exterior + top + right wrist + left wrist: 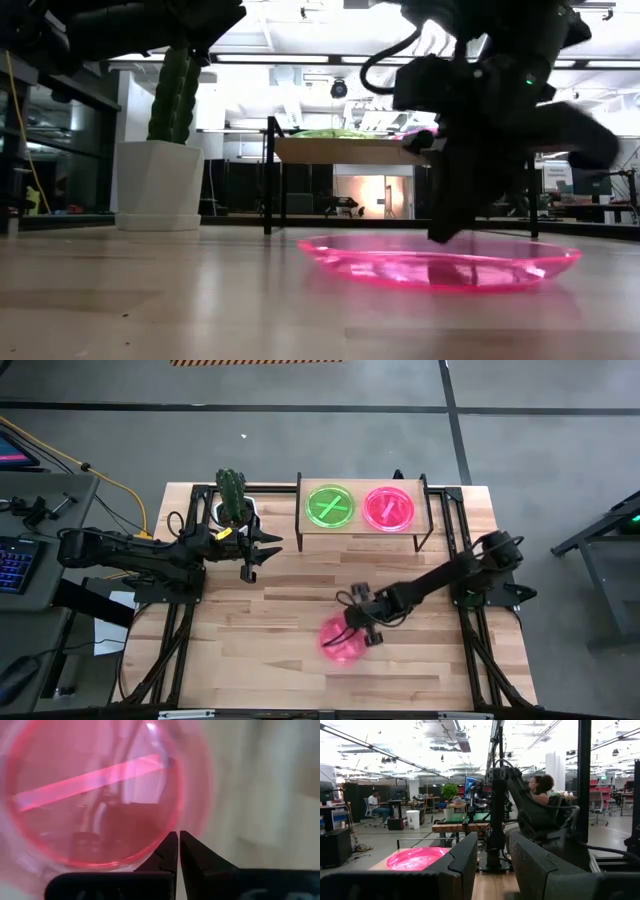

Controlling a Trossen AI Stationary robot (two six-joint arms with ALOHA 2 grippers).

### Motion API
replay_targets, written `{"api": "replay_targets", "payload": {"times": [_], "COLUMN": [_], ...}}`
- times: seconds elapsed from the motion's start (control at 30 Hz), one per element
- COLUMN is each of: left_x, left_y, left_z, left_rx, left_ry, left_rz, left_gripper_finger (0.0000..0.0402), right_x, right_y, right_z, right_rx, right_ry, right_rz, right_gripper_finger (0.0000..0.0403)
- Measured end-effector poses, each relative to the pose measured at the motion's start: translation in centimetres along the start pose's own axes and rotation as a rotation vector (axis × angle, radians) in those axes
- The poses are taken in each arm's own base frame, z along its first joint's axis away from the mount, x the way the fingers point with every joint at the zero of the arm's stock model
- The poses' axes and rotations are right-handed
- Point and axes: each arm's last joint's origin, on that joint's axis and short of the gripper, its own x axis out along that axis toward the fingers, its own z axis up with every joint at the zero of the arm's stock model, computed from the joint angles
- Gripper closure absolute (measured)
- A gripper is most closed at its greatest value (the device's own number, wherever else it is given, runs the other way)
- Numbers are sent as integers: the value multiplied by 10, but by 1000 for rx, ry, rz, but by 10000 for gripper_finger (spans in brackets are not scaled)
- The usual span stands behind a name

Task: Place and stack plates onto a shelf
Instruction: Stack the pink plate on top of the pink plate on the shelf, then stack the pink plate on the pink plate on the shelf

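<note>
A pink plate is just above the wooden table's near middle, also seen in the low view and in the right wrist view. My right gripper is shut on it. The shelf stands at the far edge on thin black legs and carries a green plate and a pink plate side by side. My left gripper hangs open beside the cactus pot, touching nothing. My right gripper pinches the pink plate's rim on its far right side between the two fingertips. The fingers come from above, pointing down. In the low view the plate's underside is just above the table.
The white cactus pot stands at the far left, next to the shelf. Bare tabletop lies left of and in front of the plate. People sit at desks in the room behind.
</note>
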Motion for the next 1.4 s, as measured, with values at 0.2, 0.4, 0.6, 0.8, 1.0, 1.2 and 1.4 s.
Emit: {"api": "replay_targets", "payload": {"times": [0.2,0.4,0.6,0.8,1.0,1.2,1.4], "left_x": [0,0,0,0,0,0,0], "left_y": [0,0,0,0,0,0,0], "left_z": [0,-1,-2,-2,-2,-2,-2], "left_rx": [0,-1,-3,-3,-3,-3,-3], "left_ry": [3,6,21,21,21,21,21], "left_rz": [0,0,0,0,0,0,0], "left_gripper_finger": [298,298,298,298,298,298,298], "right_x": [-15,-41,-71,-73,-60,-56,-58], "right_y": [-17,-27,-30,-25,-19,-18,-18], "right_z": [-2,-2,-20,-59,-91,-99,-95], "right_rx": [35,74,141,271,425,553,561], "right_ry": [21,-9,-28,-237,-488,-588,-635], "right_rz": [-100,-126,-215,-193,-100,3,20], "right_gripper_finger": [403,403,403,403,403,403,403]}}
